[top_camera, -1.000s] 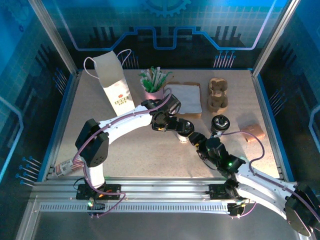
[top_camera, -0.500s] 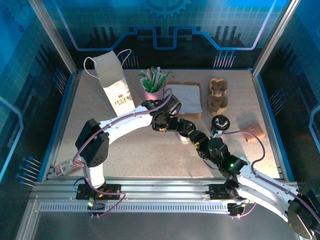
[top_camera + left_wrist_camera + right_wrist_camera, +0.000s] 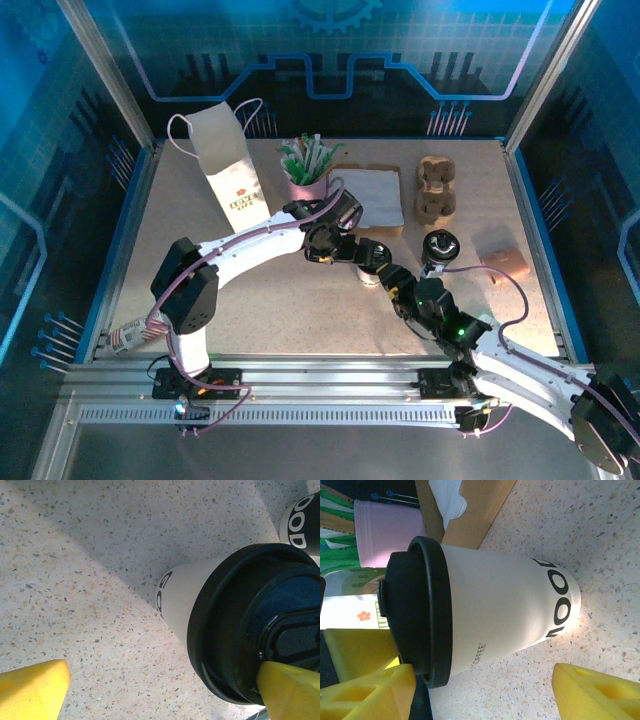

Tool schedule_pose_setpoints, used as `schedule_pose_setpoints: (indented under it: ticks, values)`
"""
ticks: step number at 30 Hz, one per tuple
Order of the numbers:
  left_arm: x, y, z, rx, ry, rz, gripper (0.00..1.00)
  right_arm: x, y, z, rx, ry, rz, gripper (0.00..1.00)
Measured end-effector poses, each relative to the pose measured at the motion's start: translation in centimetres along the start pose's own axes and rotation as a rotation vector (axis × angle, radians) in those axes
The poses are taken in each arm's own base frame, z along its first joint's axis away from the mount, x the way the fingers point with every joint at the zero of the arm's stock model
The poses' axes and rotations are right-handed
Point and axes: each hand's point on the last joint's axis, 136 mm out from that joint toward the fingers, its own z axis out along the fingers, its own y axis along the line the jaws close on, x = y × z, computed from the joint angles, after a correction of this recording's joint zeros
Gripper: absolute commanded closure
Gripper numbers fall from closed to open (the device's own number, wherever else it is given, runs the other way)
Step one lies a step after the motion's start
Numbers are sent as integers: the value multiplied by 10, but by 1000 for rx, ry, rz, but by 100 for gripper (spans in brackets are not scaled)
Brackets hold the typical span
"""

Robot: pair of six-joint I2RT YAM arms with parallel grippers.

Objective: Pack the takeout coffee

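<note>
From above: the left gripper [image 3: 367, 257] hangs directly over the white coffee cup [image 3: 369, 278], which stands mid-table on the speckled table [image 3: 270, 315]; the right gripper [image 3: 393, 283] sits just beside that cup on its near right; a second lidded cup [image 3: 438, 245] stands near, further right; the pink cup of sachets [image 3: 308, 185] is well behind.

Left wrist camera: the jaws are spread wide with nothing in them; the cup's black lid [image 3: 240, 625] lies between the yellow fingers, pressed up against one finger [image 3: 292, 692], though whether it touches I cannot tell; the other finger [image 3: 30, 692] is well apart from it, with bare table between.

Right wrist camera: the cup stands upright on the table just beyond this gripper's own fingers; the jaws are open and hold nothing; one fingertip [image 3: 375, 692] is just beside the lid's rim; the other [image 3: 595, 692] stands apart from the cup's base.
</note>
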Motion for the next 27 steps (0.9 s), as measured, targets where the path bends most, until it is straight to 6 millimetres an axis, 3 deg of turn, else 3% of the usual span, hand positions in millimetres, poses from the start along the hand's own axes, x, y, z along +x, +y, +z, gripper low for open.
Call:
schedule_pose_setpoints:
  ticks: [27]
  values:
    - [1, -2, 4, 22, 2, -5, 3, -1, -11, 3, 64, -19, 79, 30]
